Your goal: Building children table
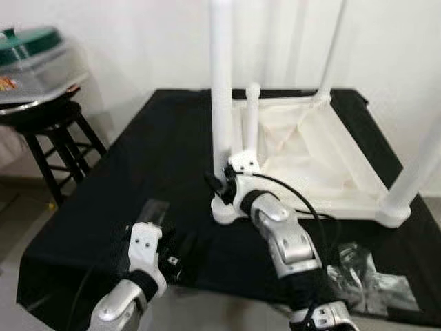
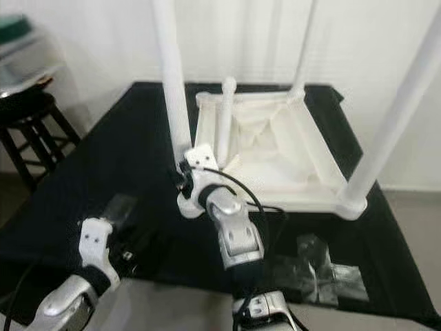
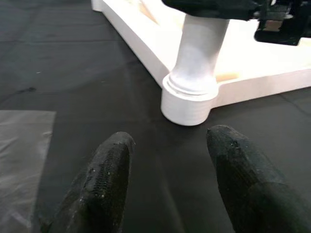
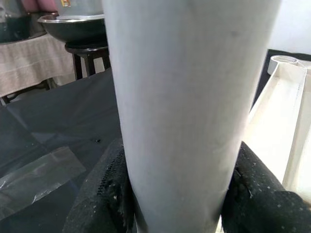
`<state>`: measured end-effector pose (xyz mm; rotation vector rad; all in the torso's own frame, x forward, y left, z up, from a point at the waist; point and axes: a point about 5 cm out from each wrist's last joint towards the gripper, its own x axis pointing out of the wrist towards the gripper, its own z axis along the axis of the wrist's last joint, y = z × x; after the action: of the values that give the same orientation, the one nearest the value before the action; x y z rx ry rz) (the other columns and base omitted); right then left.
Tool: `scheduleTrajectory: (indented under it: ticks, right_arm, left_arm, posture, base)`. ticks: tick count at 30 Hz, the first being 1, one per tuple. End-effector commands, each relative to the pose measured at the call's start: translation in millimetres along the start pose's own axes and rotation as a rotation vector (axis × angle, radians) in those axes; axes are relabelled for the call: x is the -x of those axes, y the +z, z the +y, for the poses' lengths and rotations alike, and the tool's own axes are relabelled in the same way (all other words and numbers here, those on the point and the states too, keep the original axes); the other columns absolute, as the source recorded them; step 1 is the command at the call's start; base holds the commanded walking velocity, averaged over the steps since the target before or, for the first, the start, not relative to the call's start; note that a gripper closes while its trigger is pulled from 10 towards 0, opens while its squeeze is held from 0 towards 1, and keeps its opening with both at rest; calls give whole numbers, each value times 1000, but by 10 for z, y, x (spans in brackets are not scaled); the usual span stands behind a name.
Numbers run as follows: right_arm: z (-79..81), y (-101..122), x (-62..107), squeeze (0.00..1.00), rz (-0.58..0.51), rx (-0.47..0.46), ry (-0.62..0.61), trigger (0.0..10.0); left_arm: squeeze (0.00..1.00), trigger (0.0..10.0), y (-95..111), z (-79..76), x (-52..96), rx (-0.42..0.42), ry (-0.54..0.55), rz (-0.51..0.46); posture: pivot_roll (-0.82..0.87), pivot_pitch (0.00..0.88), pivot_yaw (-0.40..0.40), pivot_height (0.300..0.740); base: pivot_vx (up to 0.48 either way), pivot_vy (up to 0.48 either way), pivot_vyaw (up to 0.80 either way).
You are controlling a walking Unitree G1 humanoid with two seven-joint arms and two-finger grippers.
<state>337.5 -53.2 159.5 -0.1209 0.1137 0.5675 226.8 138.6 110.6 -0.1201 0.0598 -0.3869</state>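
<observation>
A white children's table (image 1: 310,158) lies upside down on a black-covered table (image 1: 158,145), its legs pointing up. My right gripper (image 1: 222,181) is shut on the near-left leg (image 1: 222,96) just above its corner socket (image 1: 226,210). In the right wrist view that leg (image 4: 189,111) stands between both black fingers (image 4: 104,194), which press on its sides. My left gripper (image 3: 170,184) is open and low over the black cloth, a short way in front of the same corner socket (image 3: 189,99), holding nothing.
A black stool (image 1: 52,131) with a dark bowl and a green-lidded container (image 1: 31,55) stands at the left. Clear plastic wrap (image 1: 372,276) lies at the cloth's front right, and another sheet (image 3: 22,160) by my left gripper. A white wall rises behind.
</observation>
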Motion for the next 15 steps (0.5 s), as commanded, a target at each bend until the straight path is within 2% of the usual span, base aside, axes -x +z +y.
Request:
scheduleTrajectory:
  ticks: [1, 2, 3, 4, 5, 6, 8, 9, 10, 13, 14, 15]
  right_arm:
    - [158, -295, -112, 0, 133, -51, 55, 0]
    - [158, -295, -112, 0, 133, -51, 55, 0]
    - [132, -238, -169, 0, 106, -67, 46, 4745]
    - [133, -156, -194, 0, 66, -82, 42, 10000]
    - [133, -156, -194, 0, 66, -82, 42, 10000]
    - [130, 45, -199, 1000, -36, -89, 83, 10000]
    - [136, 117, -188, 1000, -68, -82, 112, 10000]
    - [135, 209, -192, 1000, -102, -76, 200, 10000]
    - [135, 209, -192, 1000, -102, -76, 200, 10000]
    - [75, 395, -169, 1000, -137, -28, 432, 10000]
    - [-4, 417, -182, 843, -101, 60, 557, 10000]
    - [-4, 417, -182, 843, -101, 60, 557, 10000]
  left_arm:
    - [0, 10000, -16, 17, 10, -15, 5, 10]
    - [0, 10000, -16, 17, 10, -15, 5, 10]
    - [0, 10000, -16, 18, 9, -18, 12, 8]
    - [0, 10000, -16, 18, 9, -22, 18, 6]
    - [0, 10000, -16, 18, 9, -22, 18, 6]
    - [0, 10000, -17, 15, 6, -27, 21, 6]
    - [0, 10000, -18, 14, 4, -28, 21, 7]
    - [0, 10000, -20, 13, 0, -28, 19, 8]
    - [0, 10000, -20, 13, 0, -28, 19, 8]
    - [0, 10000, -28, 10, -11, -25, 16, 11]
    - [0, 10000, -32, 9, -19, -24, 14, 11]
    - [0, 10000, -32, 9, -19, -24, 14, 11]
  posture:
    - [-11, 87, 40, 740]
    - [-11, 87, 40, 740]
    - [-7, 84, 38, 740]
    - [-7, 81, 39, 740]
    - [-7, 81, 39, 740]
    - [-5, 80, 40, 740]
    - [-5, 80, 40, 740]
    - [-7, 75, 42, 740]
    - [-7, 75, 42, 740]
    - [-8, 70, 44, 740]
    - [-5, 66, 41, 740]
    - [-5, 66, 41, 740]
  base:
    - [0, 0, 0]
    - [0, 0, 0]
    - [0, 0, 0]
    - [0, 0, 0]
    - [0, 0, 0]
    - [0, 0, 0]
    - [0, 0, 0]
    - [0, 0, 0]
    - [0, 0, 0]
    - [0, 0, 0]
    - [0, 0, 0]
    - [0, 0, 0]
